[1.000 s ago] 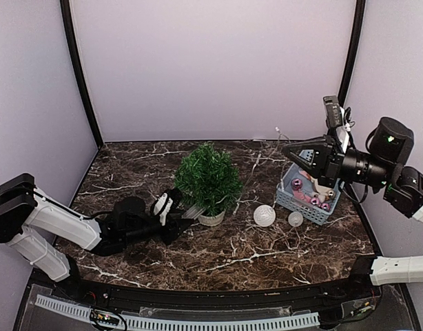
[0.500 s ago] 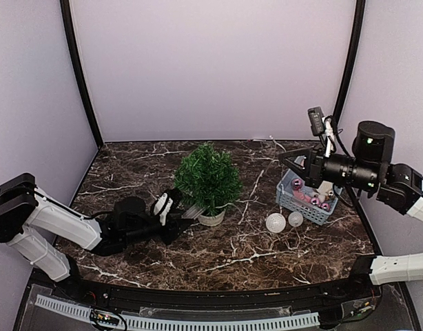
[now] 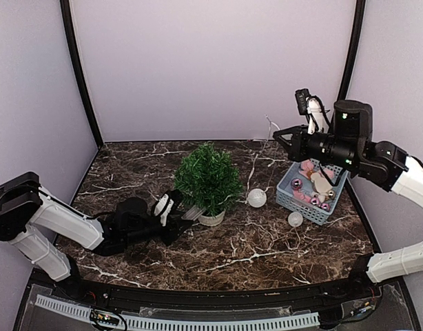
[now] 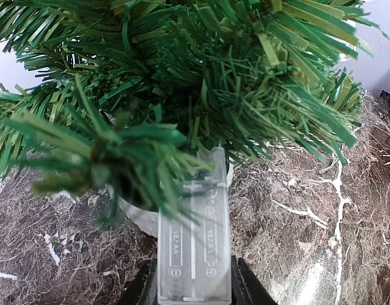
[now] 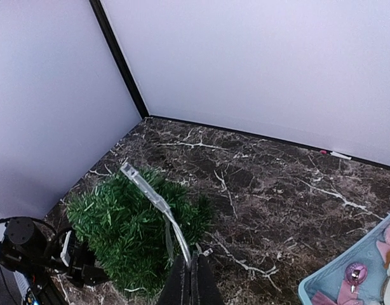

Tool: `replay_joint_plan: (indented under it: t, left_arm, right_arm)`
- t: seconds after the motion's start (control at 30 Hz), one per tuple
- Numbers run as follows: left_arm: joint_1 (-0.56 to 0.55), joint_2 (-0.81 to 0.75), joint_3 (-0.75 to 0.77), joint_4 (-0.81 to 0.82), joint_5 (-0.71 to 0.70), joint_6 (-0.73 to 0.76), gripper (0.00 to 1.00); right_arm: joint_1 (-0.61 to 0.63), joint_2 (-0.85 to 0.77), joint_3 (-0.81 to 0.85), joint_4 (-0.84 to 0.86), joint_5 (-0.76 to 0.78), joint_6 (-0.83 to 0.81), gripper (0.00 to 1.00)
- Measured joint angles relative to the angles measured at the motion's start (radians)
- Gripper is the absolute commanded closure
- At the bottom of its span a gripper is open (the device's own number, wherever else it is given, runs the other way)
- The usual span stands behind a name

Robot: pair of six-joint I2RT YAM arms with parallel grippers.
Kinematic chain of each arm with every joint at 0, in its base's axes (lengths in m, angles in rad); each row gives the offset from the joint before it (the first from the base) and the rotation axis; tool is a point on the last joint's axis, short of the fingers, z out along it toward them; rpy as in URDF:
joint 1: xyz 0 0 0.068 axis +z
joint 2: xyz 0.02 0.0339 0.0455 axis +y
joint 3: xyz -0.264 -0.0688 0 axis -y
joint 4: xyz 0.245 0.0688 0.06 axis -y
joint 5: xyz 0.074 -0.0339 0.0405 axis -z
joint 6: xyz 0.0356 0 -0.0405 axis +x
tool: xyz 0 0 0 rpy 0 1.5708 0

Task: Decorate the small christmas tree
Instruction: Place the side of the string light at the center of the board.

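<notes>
Where the small christmas tree bristles, a clear plastic box rests.

One tree, one basket, two white balls

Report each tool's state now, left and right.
Left tool: closed on the clear battery box.
Right tool: closed on the thin light string.

text: none legible | clear case: embossed marks, unreadable
</notes>
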Motion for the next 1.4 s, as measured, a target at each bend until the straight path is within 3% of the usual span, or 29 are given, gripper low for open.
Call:
replay_joint_plan:
  t: [0.5, 0.97, 1.1, 1.4]
  left_arm:
    - [0.016, 0.069, 0.01, 0.023, 0.0, 0.0, 0.61]
    - [0.027, 0.15, 0.043, 0.067, 0.007, 0.0, 0.43]
    - [0.027, 0.15, 0.041, 0.075, 0.013, -0.001, 0.35]
    - [0.027, 0.032, -0.023, 0.081, 0.002, -0.01, 0.31]
  right_arm:
    - [-0.142, 0.187, 0.108, 0.026, -0.099, -0.034, 1.0]
    - [-0.196, 0.275, 0.18, 0.043, -0.19, -0.04, 1.0]
    - [-0.197, 0.294, 0.191, 0.044, -0.205, -0.043, 1.0]
    - [-0.203, 0.325, 0.236, 0.047, -0.22, -0.051, 1.0]
